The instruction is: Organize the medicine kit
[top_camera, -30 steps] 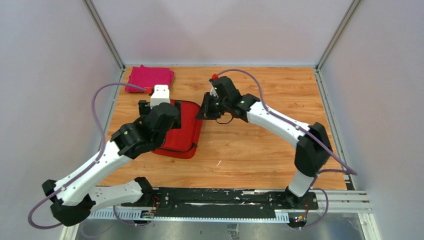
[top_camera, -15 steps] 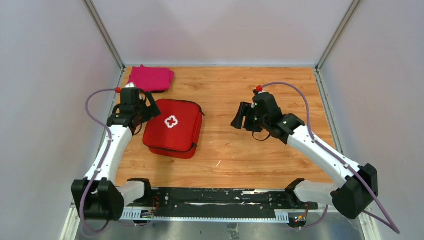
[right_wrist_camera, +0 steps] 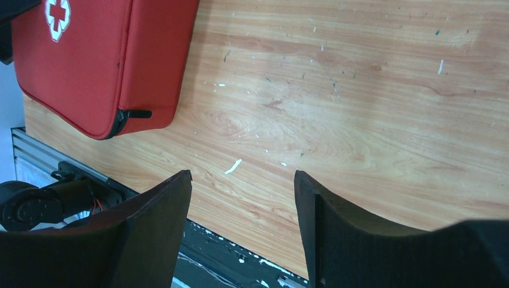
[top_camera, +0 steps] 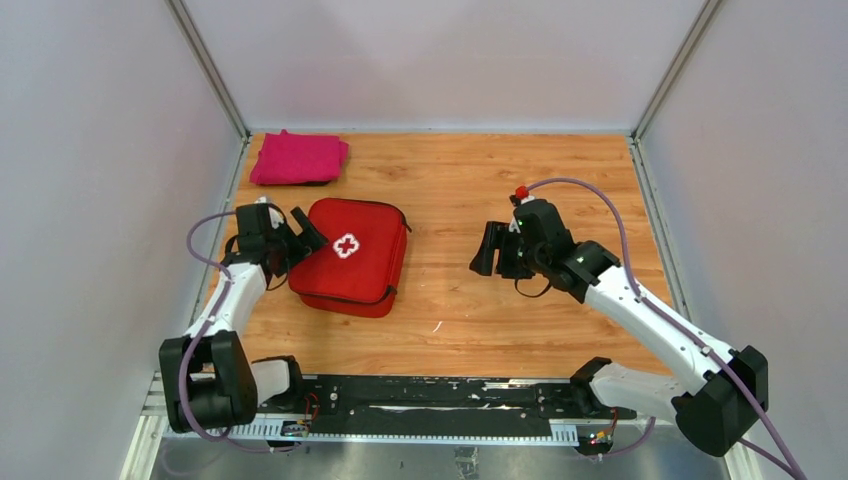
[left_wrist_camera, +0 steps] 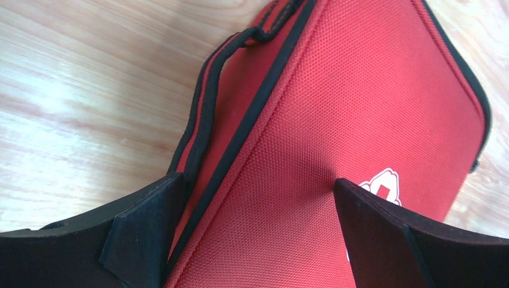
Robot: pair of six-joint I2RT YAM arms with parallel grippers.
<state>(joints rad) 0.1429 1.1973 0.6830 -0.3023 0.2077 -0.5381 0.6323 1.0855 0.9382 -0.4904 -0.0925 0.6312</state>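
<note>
Since half a second ago, the left arm has been drawn back toward the near left corner of the surface [top_camera: 520, 180]. Its left end effector [top_camera: 303, 250] has been brought low against the left edge of the medicine kit [top_camera: 350, 255]. The right end effector [top_camera: 484, 255] has been shifted only slightly toward the near edge.

The kit is seen closed, cross upward, left of centre on the surface, with the folded pink cloth [top_camera: 298, 158] well apart in the far left corner.

Both end effectors are released. In the left wrist view the kit's edge is framed between the spread fingers [left_wrist_camera: 144, 234], one beside the carry strap [left_wrist_camera: 207, 102] and one over the lid; contact cannot be told. The right end effector is held over bare wood, well apart from the kit, with nothing between its fingers.

Two risks are judged:
- If the fingers were closed here, only the strap or a fold of fabric might be caught, and the kit could slip free.
- Since the kit is not steadied from the right, a push could simply slide it across the surface.
</note>
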